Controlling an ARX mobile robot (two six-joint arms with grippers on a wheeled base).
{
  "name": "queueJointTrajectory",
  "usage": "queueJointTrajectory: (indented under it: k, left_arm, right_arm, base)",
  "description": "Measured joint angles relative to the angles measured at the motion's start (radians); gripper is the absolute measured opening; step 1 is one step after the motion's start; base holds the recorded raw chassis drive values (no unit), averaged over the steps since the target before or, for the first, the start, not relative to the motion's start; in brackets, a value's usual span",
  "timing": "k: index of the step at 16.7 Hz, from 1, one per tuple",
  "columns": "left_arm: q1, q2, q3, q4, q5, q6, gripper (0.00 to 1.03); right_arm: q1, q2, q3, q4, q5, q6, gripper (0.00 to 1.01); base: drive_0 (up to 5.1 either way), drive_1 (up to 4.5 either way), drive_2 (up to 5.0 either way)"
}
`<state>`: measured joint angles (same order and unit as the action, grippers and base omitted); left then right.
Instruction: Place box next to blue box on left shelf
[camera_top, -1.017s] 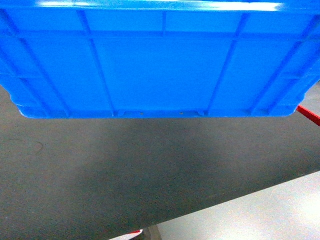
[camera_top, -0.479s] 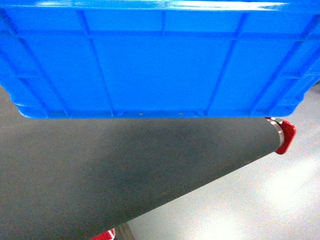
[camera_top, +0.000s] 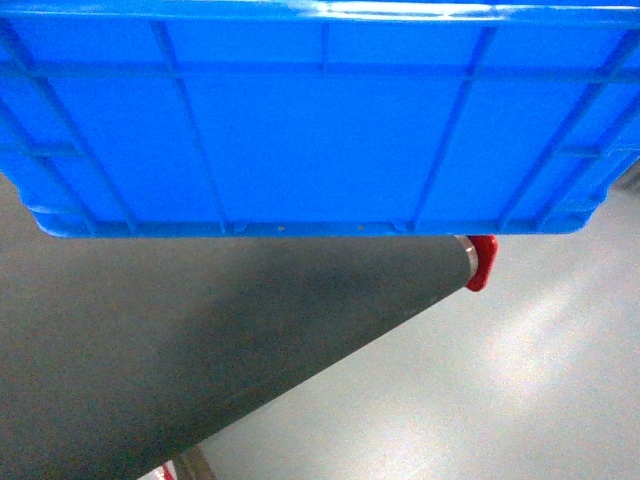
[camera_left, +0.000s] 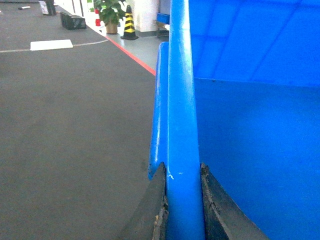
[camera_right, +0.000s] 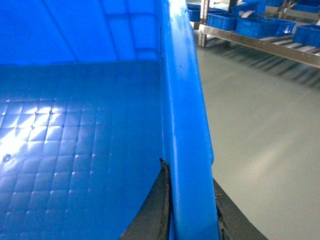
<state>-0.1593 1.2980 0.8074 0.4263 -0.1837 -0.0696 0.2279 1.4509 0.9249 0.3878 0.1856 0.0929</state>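
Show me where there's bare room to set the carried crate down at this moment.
Bare room: dark floor left of the box, up to the red line; pale floor between its right rim and the steel rack. Crowded: that rack, lined with blue bins. Both grippers, left and right, clamp the rims.

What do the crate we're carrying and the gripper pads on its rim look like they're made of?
The crate looks like moulded hard plastic: uniform bright blue, glossy highlights, ribbed sides, and a grid-textured floor in the right wrist view. The left gripper's pads and the right gripper's pads look like dark matte rubber, rough at the edges, though that is a guess.
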Motion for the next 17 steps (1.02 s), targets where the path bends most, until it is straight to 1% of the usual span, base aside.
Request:
queueJointTrajectory:
  k: [17]
  left_arm:
    - [0.0, 0.0, 0.0, 0.001, -0.003, 0.0, 0.1]
  right_arm:
    - [0.0, 0.0, 0.0, 0.002, -0.006, 0.0, 0.11]
  base:
    - [-1.6, -1.56, -1.6]
